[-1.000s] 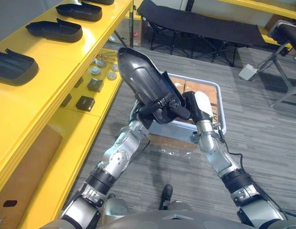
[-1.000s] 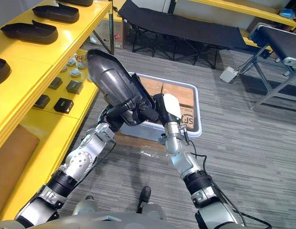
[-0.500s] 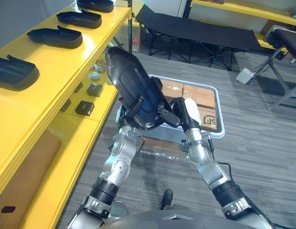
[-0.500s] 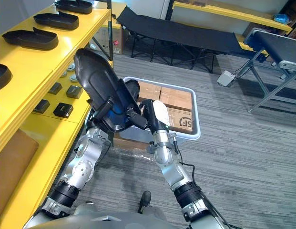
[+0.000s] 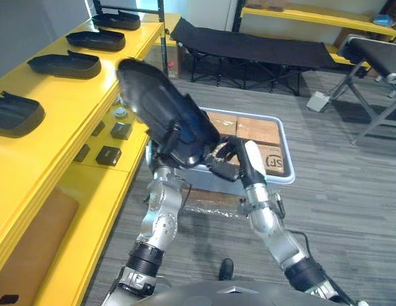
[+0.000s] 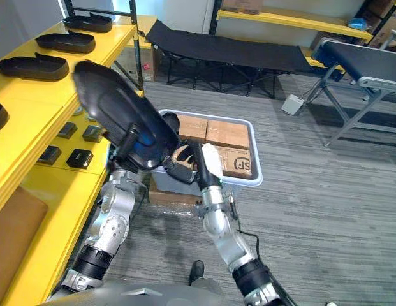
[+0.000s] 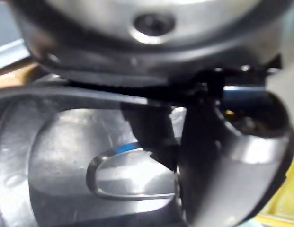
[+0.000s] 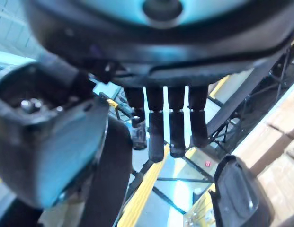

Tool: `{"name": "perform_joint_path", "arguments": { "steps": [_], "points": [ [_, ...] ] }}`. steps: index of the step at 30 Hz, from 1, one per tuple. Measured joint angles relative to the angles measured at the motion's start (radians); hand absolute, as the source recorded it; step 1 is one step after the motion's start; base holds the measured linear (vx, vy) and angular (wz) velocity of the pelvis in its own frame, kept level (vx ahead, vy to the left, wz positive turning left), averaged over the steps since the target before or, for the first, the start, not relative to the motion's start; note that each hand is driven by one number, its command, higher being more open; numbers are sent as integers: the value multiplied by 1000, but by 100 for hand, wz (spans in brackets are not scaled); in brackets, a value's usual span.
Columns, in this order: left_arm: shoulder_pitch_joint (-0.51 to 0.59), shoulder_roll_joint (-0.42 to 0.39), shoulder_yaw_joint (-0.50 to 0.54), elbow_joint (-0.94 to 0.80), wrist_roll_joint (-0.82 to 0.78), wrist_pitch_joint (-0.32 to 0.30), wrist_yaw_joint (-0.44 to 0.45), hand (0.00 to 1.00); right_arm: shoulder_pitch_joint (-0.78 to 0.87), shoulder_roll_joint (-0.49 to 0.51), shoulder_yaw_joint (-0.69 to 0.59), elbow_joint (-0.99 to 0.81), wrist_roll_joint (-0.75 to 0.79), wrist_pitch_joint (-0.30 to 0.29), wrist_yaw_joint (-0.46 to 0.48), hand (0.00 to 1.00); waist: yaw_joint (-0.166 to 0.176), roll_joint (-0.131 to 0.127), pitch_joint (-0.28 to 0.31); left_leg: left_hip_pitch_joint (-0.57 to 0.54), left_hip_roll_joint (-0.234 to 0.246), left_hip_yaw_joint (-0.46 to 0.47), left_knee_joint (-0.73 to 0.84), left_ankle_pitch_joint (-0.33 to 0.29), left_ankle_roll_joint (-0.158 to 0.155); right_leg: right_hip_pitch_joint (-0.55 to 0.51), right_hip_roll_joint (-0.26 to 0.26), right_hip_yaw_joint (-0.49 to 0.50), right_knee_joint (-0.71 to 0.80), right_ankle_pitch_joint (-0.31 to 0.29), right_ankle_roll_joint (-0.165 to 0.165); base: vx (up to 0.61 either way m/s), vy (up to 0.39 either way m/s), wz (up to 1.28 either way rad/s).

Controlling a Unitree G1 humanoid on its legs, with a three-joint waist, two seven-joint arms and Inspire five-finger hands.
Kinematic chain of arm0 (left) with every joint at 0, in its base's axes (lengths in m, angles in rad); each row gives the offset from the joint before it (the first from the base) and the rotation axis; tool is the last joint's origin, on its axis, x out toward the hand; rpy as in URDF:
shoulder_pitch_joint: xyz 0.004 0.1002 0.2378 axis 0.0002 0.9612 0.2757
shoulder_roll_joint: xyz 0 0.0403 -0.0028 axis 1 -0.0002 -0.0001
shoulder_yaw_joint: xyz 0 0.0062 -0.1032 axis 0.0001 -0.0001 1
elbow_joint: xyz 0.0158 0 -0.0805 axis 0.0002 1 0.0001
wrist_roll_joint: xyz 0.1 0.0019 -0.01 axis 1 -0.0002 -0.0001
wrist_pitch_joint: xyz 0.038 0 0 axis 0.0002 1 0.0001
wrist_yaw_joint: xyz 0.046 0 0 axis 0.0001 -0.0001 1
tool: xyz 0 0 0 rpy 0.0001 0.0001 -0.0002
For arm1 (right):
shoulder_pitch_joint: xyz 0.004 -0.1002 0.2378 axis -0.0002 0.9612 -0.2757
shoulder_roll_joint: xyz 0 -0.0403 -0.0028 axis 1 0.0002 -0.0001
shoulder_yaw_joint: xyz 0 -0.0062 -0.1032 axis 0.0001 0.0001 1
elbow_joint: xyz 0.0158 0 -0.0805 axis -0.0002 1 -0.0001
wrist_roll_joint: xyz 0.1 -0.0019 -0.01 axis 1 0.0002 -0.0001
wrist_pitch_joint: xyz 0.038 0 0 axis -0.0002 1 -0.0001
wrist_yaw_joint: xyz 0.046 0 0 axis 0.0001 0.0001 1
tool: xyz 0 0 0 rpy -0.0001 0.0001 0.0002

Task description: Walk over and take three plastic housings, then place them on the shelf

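Holding: left hand (image 5: 175, 145), fingers gripping housing (image 5: 154, 103)
Surface: glossy black, tapered shell
Right hand (image 5: 231, 160): fingers bent, barely open

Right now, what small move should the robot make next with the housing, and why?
Probably swing the housing leftward over a bare part of the yellow shelf. The left hand grips its lower end, the right hand is beside it, and it is raised next to the shelf edge.
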Motion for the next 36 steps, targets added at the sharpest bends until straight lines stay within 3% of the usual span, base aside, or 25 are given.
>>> {"name": "perform_joint_path", "arguments": {
  "steps": [3,6,9,12,14,17,19,22,24,29,36],
  "points": [
    [0,4,3,-169,209,-29,39,0,45,1,-11,-117,191,-6,51,100,2,3,-2,1,1,1,1,-2,-2,1,1,1,0,0,0,7,11,-1],
    [2,28,-1,-300,459,-51,72,0,103,26,-69,-239,414,-75,84,100,1,19,-12,11,-2,13,-1,-6,-2,4,0,12,0,1,2,27,47,-8],
    [29,50,-4,-347,775,-54,128,0,142,66,-156,-319,591,-165,123,100,-11,35,-26,22,-4,26,-1,-12,2,6,-2,26,0,-1,6,4,40,-12],
    [76,93,-26,-367,965,-43,152,0,172,86,-225,-362,713,-214,151,100,-30,43,-30,35,-5,48,-19,-15,5,2,-1,46,-5,-9,15,-31,30,-17],
    [78,128,-58,-366,1006,-24,144,0,213,86,-254,-375,758,-217,171,100,-39,48,-32,34,-7,55,-35,-13,3,-10,-1,51,-6,-13,11,-31,14,-12],
    [114,163,-94,-365,977,-21,88,0,291,82,-277,-367,786,-176,194,100,-59,68,-42,34,-10,77,-67,0,2,-37,1,69,-5,-12,14,7,9,-17],
    [165,163,-114,-349,862,-24,5,0,325,77,-317,-305,765,-100,190,100,-78,84,-48,34,-8,83,-72,5,7,-44,4,74,-5,-8,19,55,17,-12],
    [241,170,-111,-307,746,-22,-71,0,360,76,-386,-173,774,5,179,100,-79,94,-50,34,-8,98,-79,10,-1,-58,7,84,0,-7,18,61,23,-11],
    [305,170,-79,-307,677,-22,-103,0,409,77,-410,-153,779,34,178,100,-80,98,-49,37,-7,103,-84,11,-2,-58,10,87,0,-3,15,67,22,-9],
    [382,169,75,-307,528,-26,-125,0,432,78,-429,-155,817,38,199,100,-75,83,-45,53,-8,110,-81,1,1,-44,9,93,0,-2,17,23,33,-2],
    [402,165,212,-360,536,-27,-73,0,343,65,-374,-150,841,76,344,100,-26,72,-33,12,-17,18,-62,0,17,-17,-10,9,-6,-20,24,-35,24,33]
  ]
}}
